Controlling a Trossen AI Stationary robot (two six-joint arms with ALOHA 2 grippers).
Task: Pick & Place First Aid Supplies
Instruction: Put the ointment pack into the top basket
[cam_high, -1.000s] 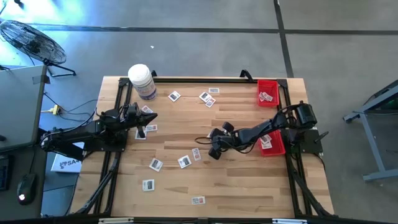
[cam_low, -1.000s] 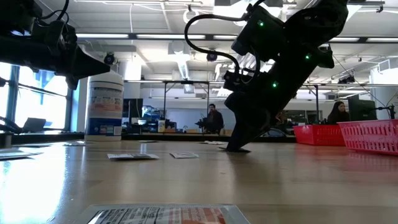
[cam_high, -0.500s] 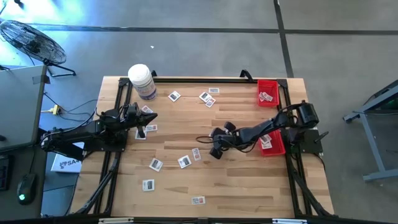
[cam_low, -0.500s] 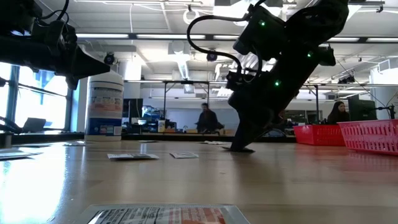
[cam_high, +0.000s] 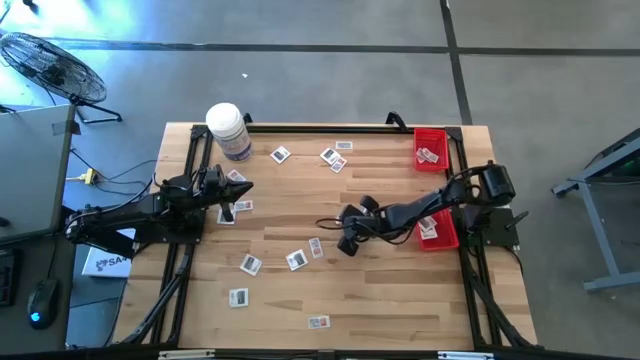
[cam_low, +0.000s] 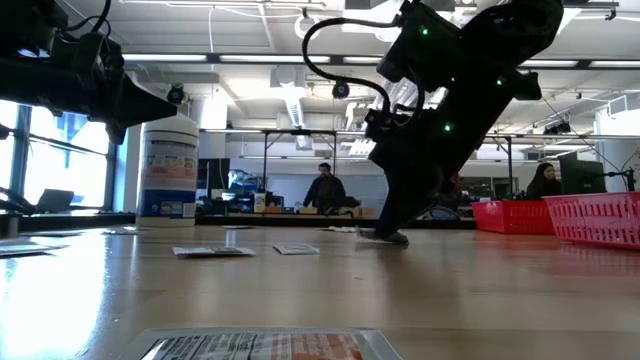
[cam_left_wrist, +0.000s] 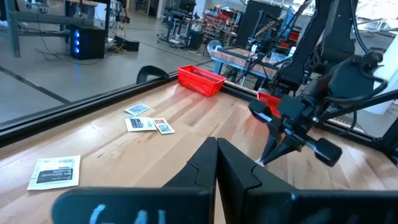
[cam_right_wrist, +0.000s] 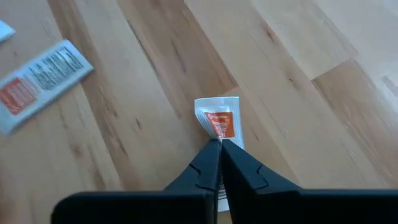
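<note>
While the left end effector (cam_high: 243, 187) hangs closed, the right end effector (cam_right_wrist: 220, 143) pinches a packet (cam_right_wrist: 219, 121).

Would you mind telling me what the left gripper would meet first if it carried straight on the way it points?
Probably the right gripper: the shut left gripper points across the table toward it. Depth is unclear, so it might pass just beside.

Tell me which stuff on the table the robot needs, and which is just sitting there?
Needed for the job:
- small white packets, scattered over the table
- the packet pinched in the right claw
- red baskets, already with packets inside

Just sitting there:
- big white jar
- floor fan
</note>
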